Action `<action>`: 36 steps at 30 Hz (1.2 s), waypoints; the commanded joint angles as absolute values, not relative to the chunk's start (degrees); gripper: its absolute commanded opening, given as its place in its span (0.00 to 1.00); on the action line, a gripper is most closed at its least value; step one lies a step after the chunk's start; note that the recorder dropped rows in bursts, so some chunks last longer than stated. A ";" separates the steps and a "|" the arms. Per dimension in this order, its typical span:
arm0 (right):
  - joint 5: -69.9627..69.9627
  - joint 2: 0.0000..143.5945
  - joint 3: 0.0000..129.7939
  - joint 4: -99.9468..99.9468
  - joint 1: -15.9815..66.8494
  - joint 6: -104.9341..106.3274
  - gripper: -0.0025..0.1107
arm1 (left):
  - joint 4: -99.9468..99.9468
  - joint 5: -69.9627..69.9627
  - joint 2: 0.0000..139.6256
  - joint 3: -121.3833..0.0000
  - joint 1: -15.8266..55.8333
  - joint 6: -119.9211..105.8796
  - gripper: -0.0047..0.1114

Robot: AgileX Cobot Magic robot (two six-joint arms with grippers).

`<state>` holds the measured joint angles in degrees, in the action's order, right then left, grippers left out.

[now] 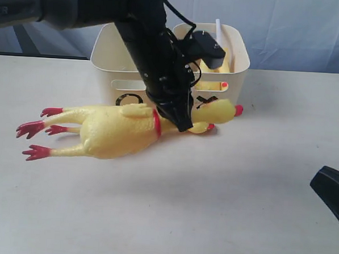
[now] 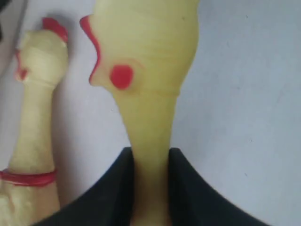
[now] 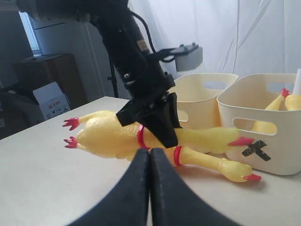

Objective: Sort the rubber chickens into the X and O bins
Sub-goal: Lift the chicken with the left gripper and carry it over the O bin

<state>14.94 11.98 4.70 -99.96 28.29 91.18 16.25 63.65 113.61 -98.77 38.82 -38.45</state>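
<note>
Left claw (image 2: 150, 157) was clamped on the neck of a fat rubber chicken (image 1: 112, 129) — likely because the neck is the one part slim enough for the jaws, the body being far too broad. Below lay the white worktop (image 1: 165, 218). At its far side stood the O bin (image 1: 108, 50) and the X bin (image 1: 234, 79), side by side with their marks facing forward, so a bird lifted in front could go into either.

The fat rubber chicken hung just in front of them, seemingly a little clear of the worktop, judging by its shadow. Its long axis ran near level along the bins' front walls. In the exterior view its red feet reached out to the left and its head and beak pointed right, before the X mark.

A slim chicken (image 3: 207, 162) lay on the worktop just beside and below it, pointing the same way. A third chicken (image 3: 275, 107) leaned inside the X bin. Right claw (image 3: 149, 183) sat well apart, jaws together on nothing — probably parked out of the left arm's way.
</note>
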 commanded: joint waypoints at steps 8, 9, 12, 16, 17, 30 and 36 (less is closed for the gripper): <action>14.83 11.63 4.66 -99.95 28.06 91.35 0.01 | 4.95 50.08 104.56 -98.83 37.58 -34.79 0.04; 14.83 11.63 4.66 -99.95 28.06 91.35 0.01 | 2.93 48.08 103.83 -98.83 37.58 -34.52 0.04; 14.83 11.63 4.66 -99.95 28.06 91.35 0.01 | 0.44 42.05 102.14 -98.83 37.58 -34.52 0.04; 14.72 11.63 4.66 -99.95 28.06 91.35 0.01 | -1.65 35.00 100.48 -98.83 37.58 -35.18 0.04; 14.72 11.63 4.66 -99.95 28.06 91.35 0.01 | -1.91 34.11 100.32 -98.83 37.58 -35.71 0.04; 14.72 11.63 4.66 -99.95 28.06 91.35 0.01 | 5.51 17.53 100.06 -98.83 37.58 -35.21 0.04; 14.85 11.63 4.66 -99.95 28.06 91.35 0.01 | 6.97 1.09 102.11 -95.57 37.58 -30.84 0.04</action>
<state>14.94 11.98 4.70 -99.96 28.29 91.18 6.31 7.08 101.35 -97.26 37.58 -31.80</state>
